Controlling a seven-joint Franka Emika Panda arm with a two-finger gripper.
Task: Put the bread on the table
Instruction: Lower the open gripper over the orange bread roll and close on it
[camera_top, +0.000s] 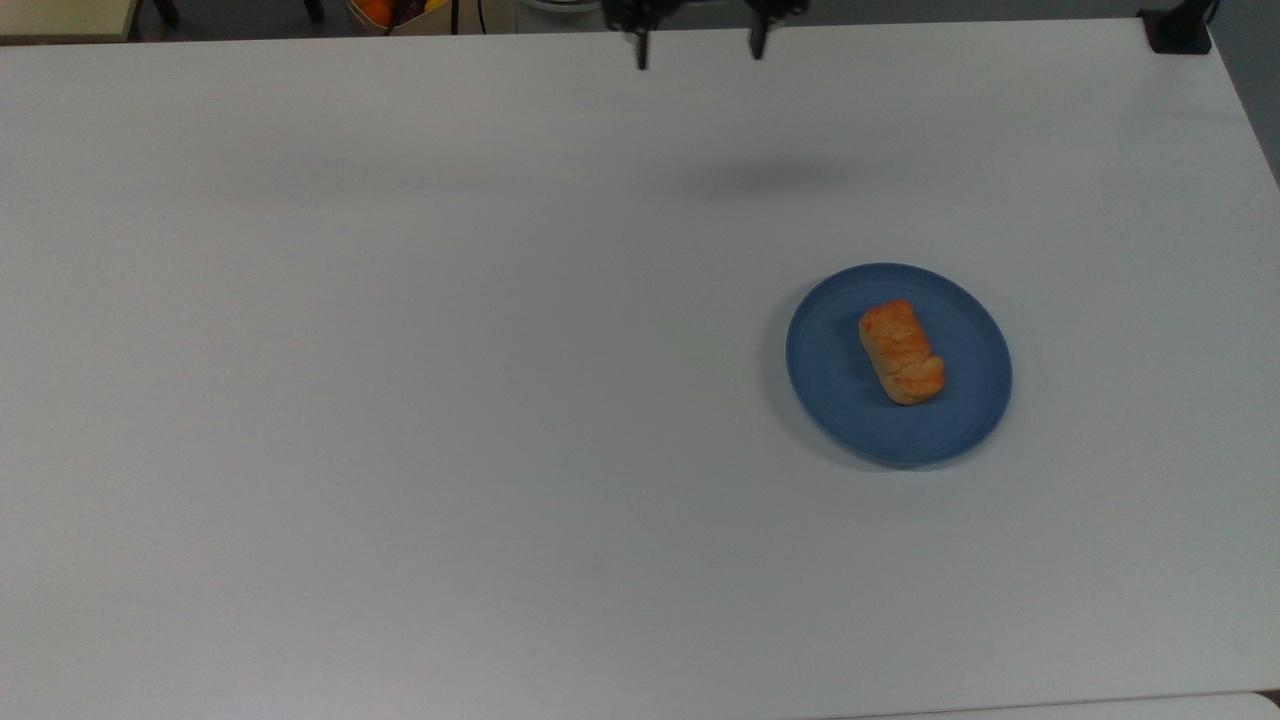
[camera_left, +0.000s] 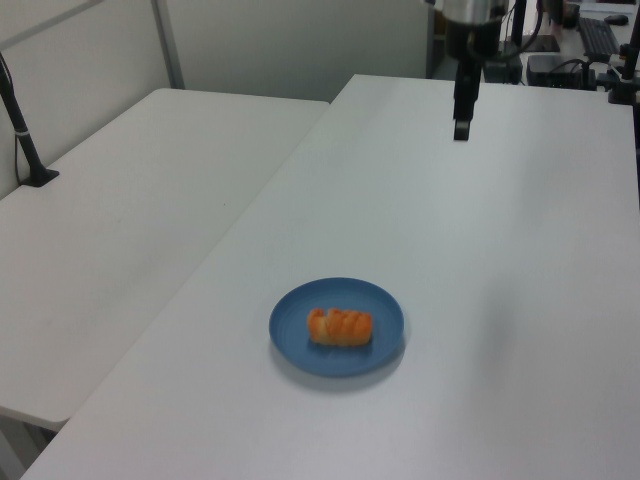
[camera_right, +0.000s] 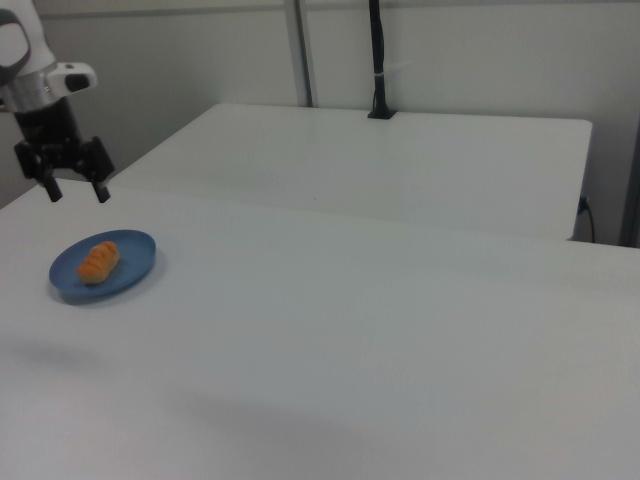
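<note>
On the white surface sits a round blue plate, and the bread lies on it, roughly at its middle. From the top view the roll's long axis runs from upper left to lower right, and plate and roll sit toward the top view's right, about halfway down the surface. From the left view the bread lies sideways across the plate, its orange glazed top lumpy. From the right view the bread and plate are at the right view's left.

The claw hangs at the top view's upper edge, above the far rim of the surface and well apart from the plate. Its two dark fingers point downward with a wide gap between them, released and gripping nothing. A soft shadow falls on the surface below it. From the right view the claw hovers above and just behind the plate, fingers spread, beneath a white arm segment. From the left view the claw appears edge-on, far beyond the plate.

A second white table stands beside the surface, with a black post on it.
</note>
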